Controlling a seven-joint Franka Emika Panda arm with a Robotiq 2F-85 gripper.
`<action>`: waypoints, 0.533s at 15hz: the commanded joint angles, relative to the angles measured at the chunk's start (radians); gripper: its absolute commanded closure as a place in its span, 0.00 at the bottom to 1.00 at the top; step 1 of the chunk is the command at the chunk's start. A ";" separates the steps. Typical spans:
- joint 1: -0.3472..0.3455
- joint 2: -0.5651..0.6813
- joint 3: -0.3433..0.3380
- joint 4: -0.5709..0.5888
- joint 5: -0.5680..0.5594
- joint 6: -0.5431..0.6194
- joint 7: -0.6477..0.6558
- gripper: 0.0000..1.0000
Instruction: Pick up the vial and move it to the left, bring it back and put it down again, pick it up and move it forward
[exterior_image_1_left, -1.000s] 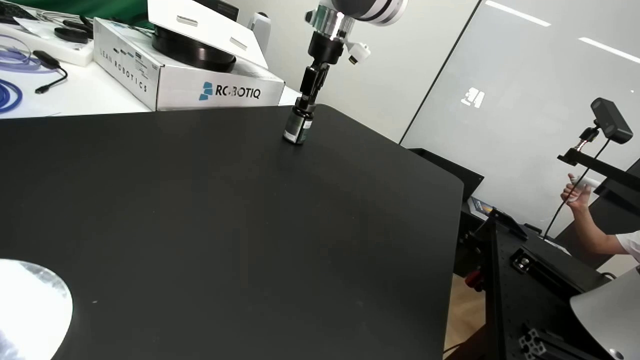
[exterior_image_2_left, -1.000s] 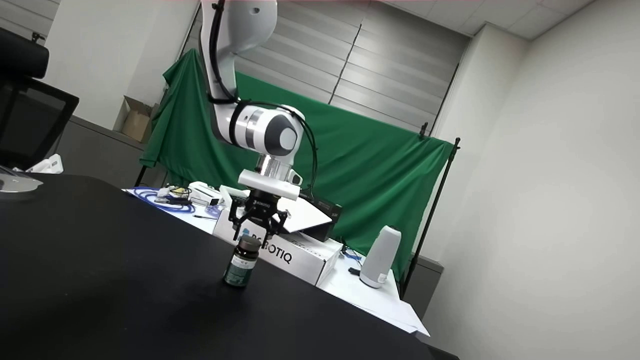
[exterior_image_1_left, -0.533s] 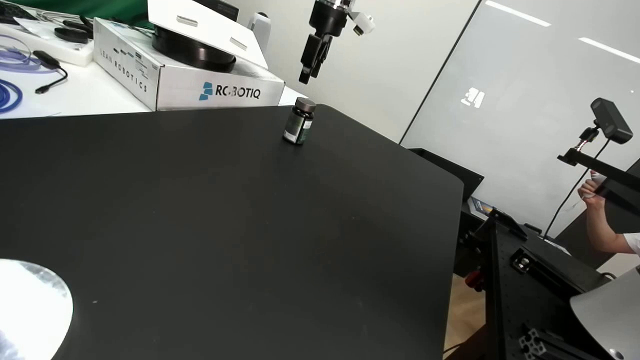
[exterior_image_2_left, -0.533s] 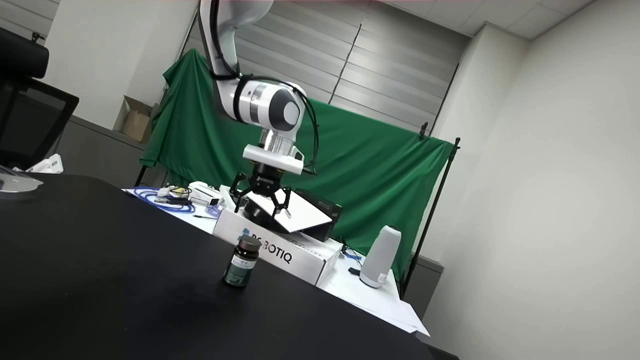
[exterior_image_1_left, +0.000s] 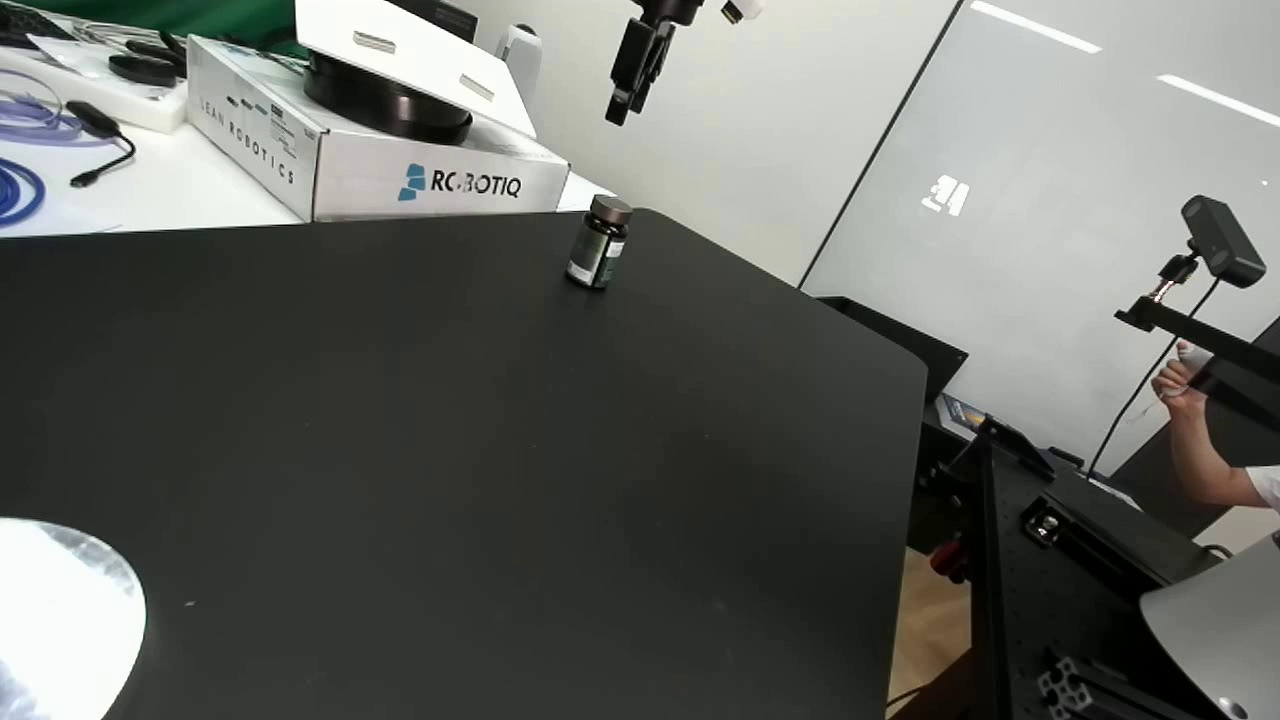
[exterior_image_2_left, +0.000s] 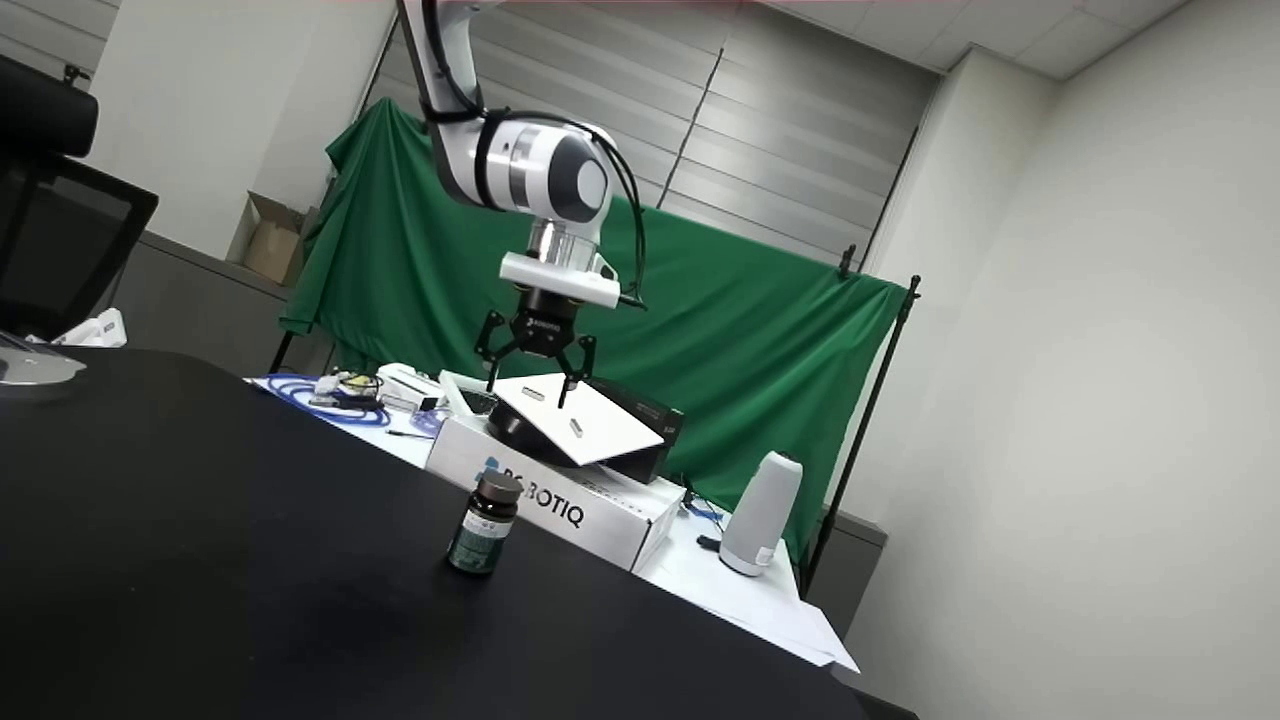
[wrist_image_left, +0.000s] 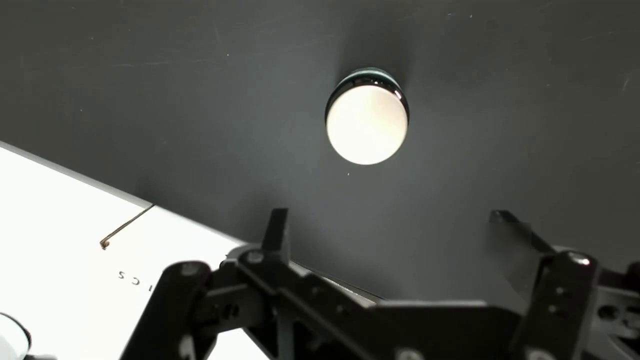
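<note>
Noting a glossy, cylindrical, brown-capped vial (exterior_image_2_left: 484, 525) upright on the faintly scratched black tabletop (wrist_image_left: 200, 105); it stands below and clear of the gripper (exterior_image_2_left: 527, 394), whose jointed fingers (wrist_image_left: 276, 235) are spread wide.

This looks like a robotics lab in an office room. A robot arm (exterior_image_2_left: 530, 165), ROBOTIQ box (exterior_image_1_left: 345, 175) and blue cables (exterior_image_1_left: 36, 190) show the lab; a mesh-backed chair (exterior_image_2_left: 60, 230), the office.
</note>
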 joint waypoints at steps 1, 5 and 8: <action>0.007 -0.026 -0.013 -0.028 -0.022 -0.004 0.029 0.00; 0.016 -0.010 -0.023 -0.051 -0.055 0.018 0.038 0.00; 0.012 -0.001 -0.017 -0.082 -0.062 0.071 0.035 0.00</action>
